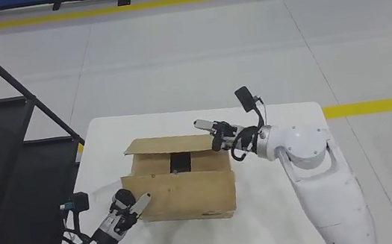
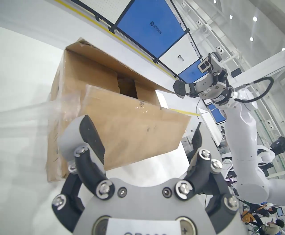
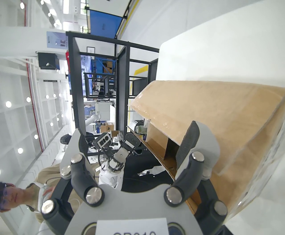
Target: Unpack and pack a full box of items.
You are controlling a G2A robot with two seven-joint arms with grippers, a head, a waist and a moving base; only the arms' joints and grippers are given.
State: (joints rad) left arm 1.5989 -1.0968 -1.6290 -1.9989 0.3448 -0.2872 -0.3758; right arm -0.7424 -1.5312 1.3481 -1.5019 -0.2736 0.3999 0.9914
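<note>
While the white table [image 1: 284,215] is carrying one cardboard box [image 1: 183,191], the entries are running as follows.

Left gripper [image 1: 141,203]: hovering toward the table's front left corner, just beside the box's front left corner. Its fingers [image 2: 91,133] are standing wide apart and holding nothing. Whether they are touching the cardboard cannot be told.

Box: sitting on the left half of the table, well apart from the right edge. Its long top flaps are standing partly open, with a dark gap showing between them. Clear tape is clinging to its left end.

Right gripper [image 1: 208,128]: hovering at the right end of the far flap, on the side toward the table's back edge. Its fingers [image 3: 189,144] are spreading wide and gripping nothing, one of them lying just beside the flap's edge.
</note>
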